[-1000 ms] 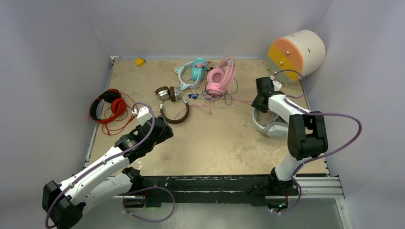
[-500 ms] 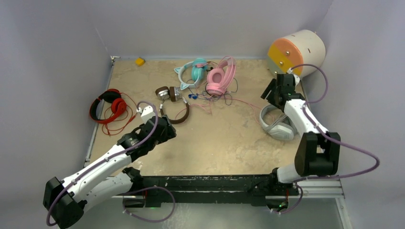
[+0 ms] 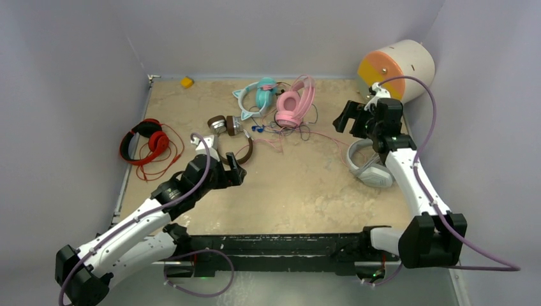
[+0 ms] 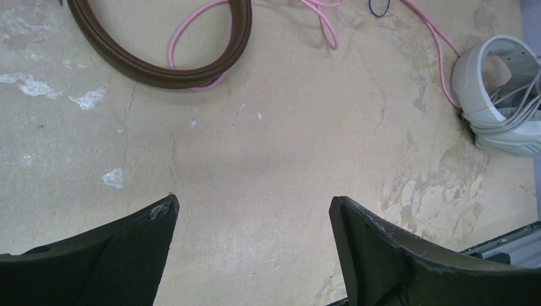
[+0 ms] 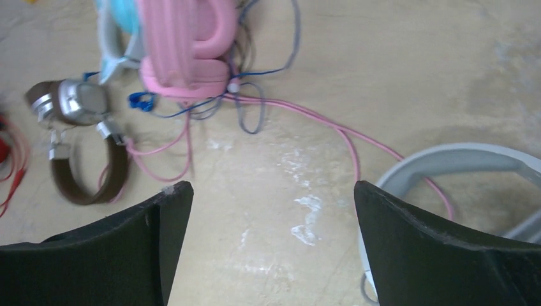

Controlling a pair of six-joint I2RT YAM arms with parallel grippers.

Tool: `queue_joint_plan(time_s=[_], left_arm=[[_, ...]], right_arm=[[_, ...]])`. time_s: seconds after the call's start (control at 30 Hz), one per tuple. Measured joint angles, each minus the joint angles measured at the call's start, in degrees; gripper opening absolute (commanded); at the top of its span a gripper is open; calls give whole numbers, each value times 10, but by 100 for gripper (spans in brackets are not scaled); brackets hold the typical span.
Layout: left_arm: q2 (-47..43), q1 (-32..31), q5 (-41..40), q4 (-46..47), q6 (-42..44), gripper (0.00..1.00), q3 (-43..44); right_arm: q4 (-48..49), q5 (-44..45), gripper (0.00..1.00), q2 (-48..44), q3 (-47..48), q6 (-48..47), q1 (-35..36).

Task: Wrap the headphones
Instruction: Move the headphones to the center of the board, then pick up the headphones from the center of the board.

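The grey-white headphones [image 3: 367,168] lie at the right, their thin cord bundled against one cup [image 4: 504,95]. My right gripper [image 3: 349,121] hovers just up and left of them, open and empty [image 5: 273,188], with their band [image 5: 459,159] by its right finger. The pink headphones [image 3: 295,102] [image 5: 185,44] sit at the back, and their pink cable [image 5: 332,127] trails toward the grey-white pair. The brown headphones [image 3: 229,139] with silver cups lie left of centre. Just below their band [image 4: 159,60] my left gripper [image 3: 237,172] stands open over bare table [image 4: 252,207].
Teal cat-ear headphones [image 3: 258,95] lie tangled beside the pink pair. Red headphones [image 3: 145,140] with a red cord sit at the left edge. A small yellow piece [image 3: 186,81] is at the back left, and a large cream and orange cylinder [image 3: 395,69] at the back right corner.
My right gripper has lifted off the grey-white headphones, swung back, and opened wide. My left arm has reached forward and right toward the brown headphones, opening a little more.
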Motion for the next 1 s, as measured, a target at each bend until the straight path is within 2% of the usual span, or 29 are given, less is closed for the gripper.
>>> queue_joint_plan(time_s=[0.17, 0.3, 0.53, 0.87, 1.0], left_arm=[[-29, 0, -21, 0, 10, 91, 0], [-57, 0, -23, 2, 23, 96, 0], [-91, 0, -30, -9, 29, 96, 0], [-154, 0, -31, -8, 34, 96, 0], [-154, 0, -41, -15, 33, 96, 0]], right_arm=[[26, -51, 98, -26, -2, -12, 31], [53, -75, 96, -10, -2, -16, 55], [101, -95, 99, 99, 34, -12, 69], [167, -63, 99, 286, 168, 32, 89], [172, -37, 92, 353, 222, 38, 95]])
